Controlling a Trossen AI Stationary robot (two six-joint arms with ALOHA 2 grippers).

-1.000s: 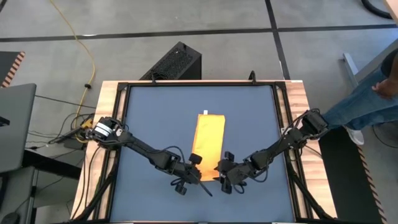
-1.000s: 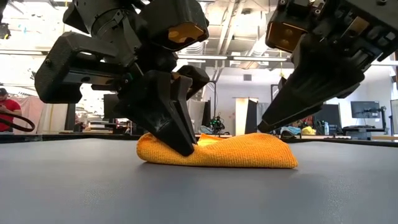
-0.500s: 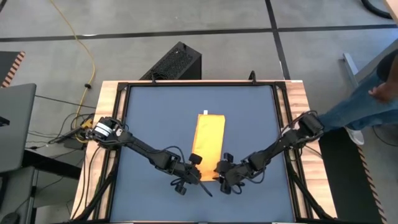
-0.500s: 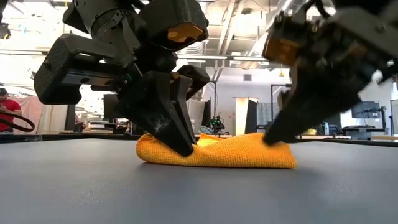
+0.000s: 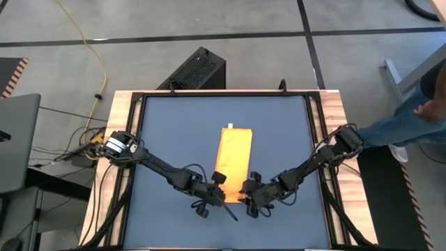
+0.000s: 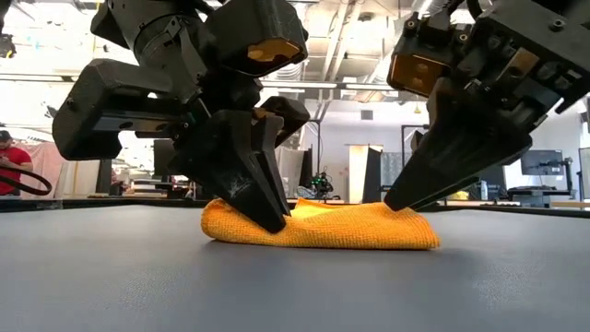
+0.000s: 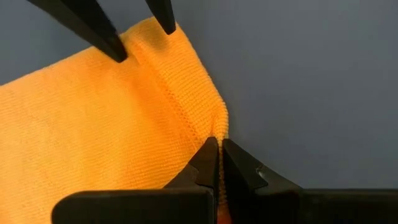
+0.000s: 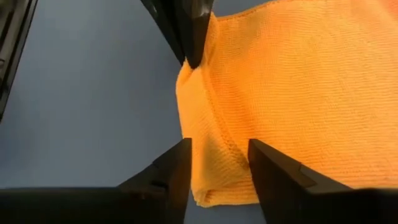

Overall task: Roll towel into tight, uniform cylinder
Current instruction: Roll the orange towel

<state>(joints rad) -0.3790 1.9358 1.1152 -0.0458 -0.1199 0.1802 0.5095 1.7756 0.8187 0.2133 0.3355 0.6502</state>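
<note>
The yellow towel (image 5: pixel 233 157) lies flat on the dark blue mat (image 5: pixel 174 132) as a narrow folded strip running near to far. Its white tag (image 5: pixel 230 127) is at the far end. My left gripper (image 7: pixel 217 152) is shut on the towel's near left corner, also seen in the low view (image 6: pixel 274 221). My right gripper (image 8: pixel 217 165) stands open at the near right corner. One finger (image 8: pixel 277 177) is over the cloth and the other (image 8: pixel 171 171) is at the towel's side edge. In the low view its tips (image 6: pixel 398 203) meet the towel's top. My left gripper pinches the hemmed near edge at the towel's left corner (image 7: pixel 219 127) between its two shut fingertips. It slants down from the near left. The towel stays on the mat. My right gripper's fingertips rest on the top of the near right corner (image 6: pixel 410 214), slanting down from the near right. The jaws are open astride the corner (image 8: pixel 217 155), which is not pinched.
The mat covers most of the tabletop inside a black frame (image 5: pixel 334 104). A black box (image 5: pixel 198 70) stands on the floor past the far edge. A person's leg (image 5: pixel 411 118) is beside the table's right side, and another person (image 6: pixel 11 161) shows far off in the room.
My right gripper has tipped slightly down, and its fingertips have settled onto the towel's near right corner. The left gripper and the towel have kept still.
</note>
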